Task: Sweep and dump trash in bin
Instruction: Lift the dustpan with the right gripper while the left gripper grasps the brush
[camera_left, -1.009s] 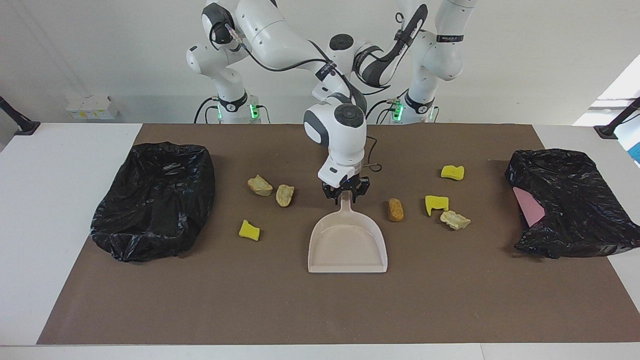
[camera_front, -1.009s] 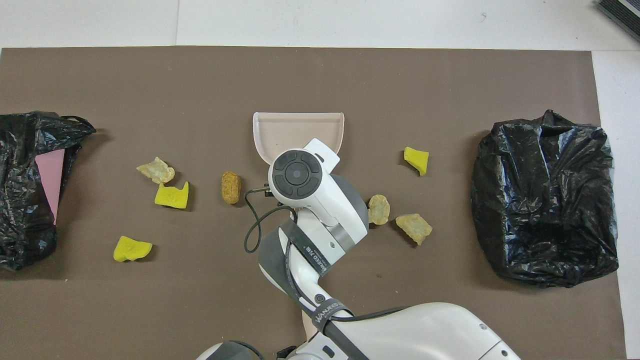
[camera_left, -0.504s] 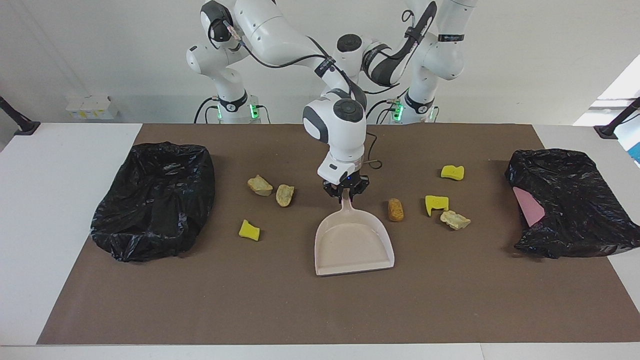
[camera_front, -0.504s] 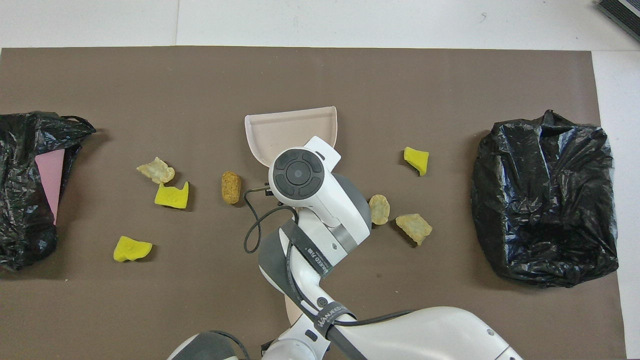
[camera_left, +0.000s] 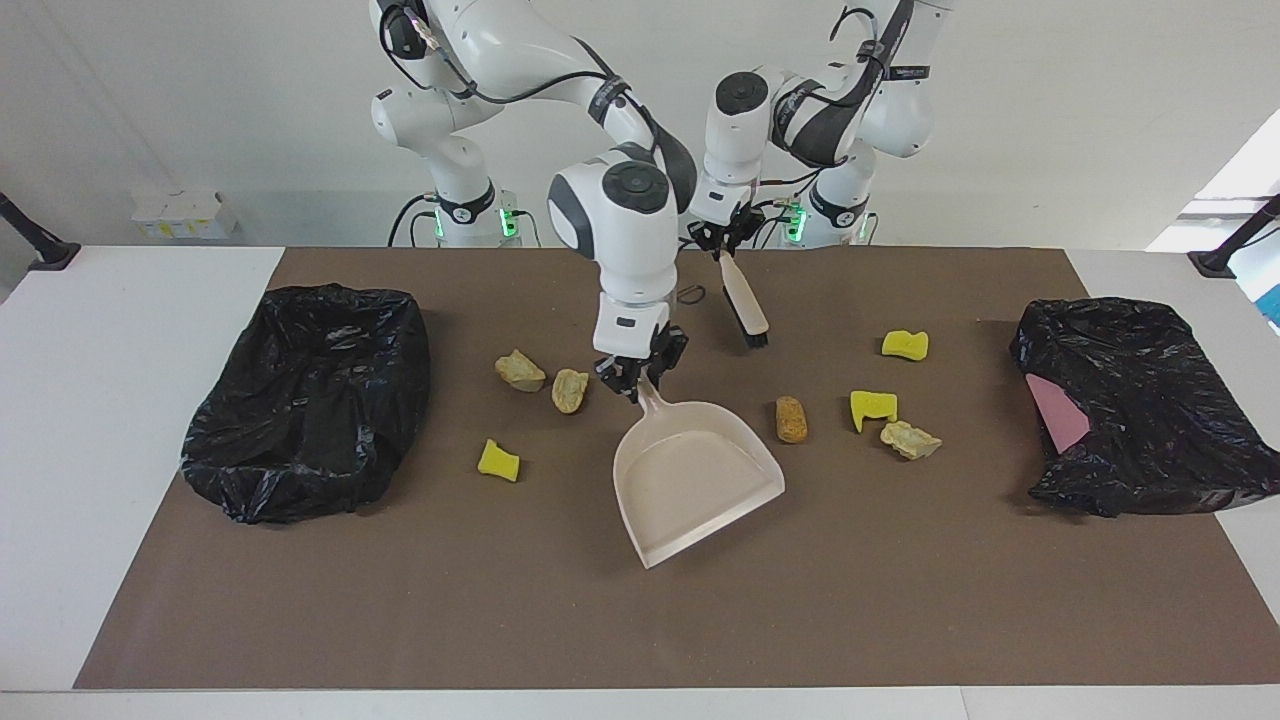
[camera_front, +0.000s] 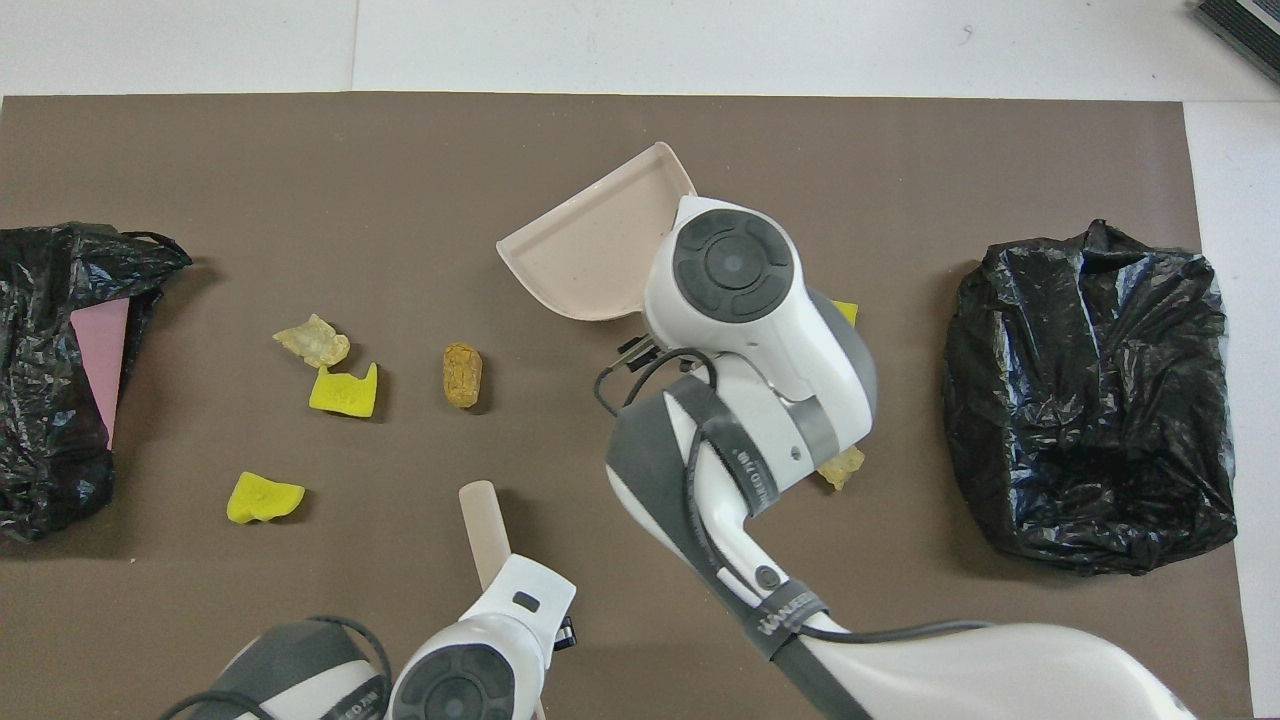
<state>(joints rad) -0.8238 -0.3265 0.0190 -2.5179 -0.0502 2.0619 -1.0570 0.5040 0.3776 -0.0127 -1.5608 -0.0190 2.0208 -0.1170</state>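
My right gripper is shut on the handle of a beige dustpan, whose mouth is turned away from the robots and toward the left arm's end; the right wrist hides this grip in the overhead view. My left gripper is shut on a brush with a beige handle and black bristles pointing down over the mat. Trash lies on both sides of the dustpan: two beige chunks and a yellow bit toward the right arm's end, a brown lump, two yellow bits and a beige chunk toward the left arm's end.
A bin lined with a black bag stands at the right arm's end of the brown mat. A second black-bagged bin with pink showing inside stands at the left arm's end.
The right arm has shifted toward its own end and swung the dustpan so its mouth turns toward the left arm's end. The left arm has come out with the brush.
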